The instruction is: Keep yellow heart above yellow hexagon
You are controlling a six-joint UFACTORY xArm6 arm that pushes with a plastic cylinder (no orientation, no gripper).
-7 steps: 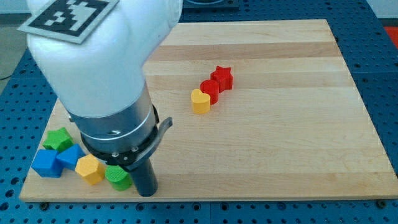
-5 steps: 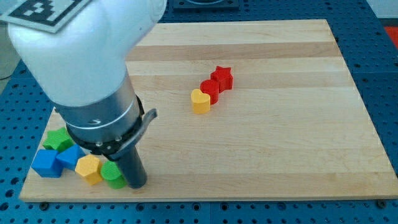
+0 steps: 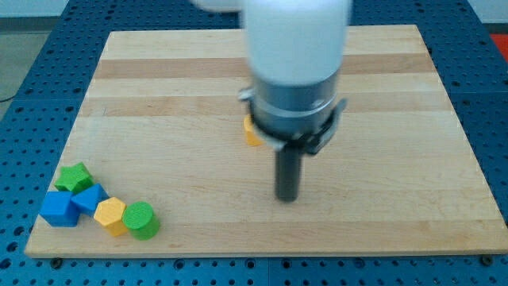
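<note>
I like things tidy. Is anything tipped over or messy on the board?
Nothing stands out. The yellow hexagon sits flat in the bottom-left cluster. The yellow heart is mostly hidden behind the arm, above my tip.

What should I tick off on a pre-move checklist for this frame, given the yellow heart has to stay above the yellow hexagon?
1. Yellow heart higher in the view than yellow hexagon: ok.
2. Yellow heart fully visible: not ok, the arm hides most of it.
3. My tip clear of the heart: ok, it sits below and to the view's right of it.
4. Yellow hexagon untouched in the bottom-left cluster, between the blue block and green cylinder: ok.
5. Red blocks near the heart: cannot tell, hidden behind the arm.
</note>
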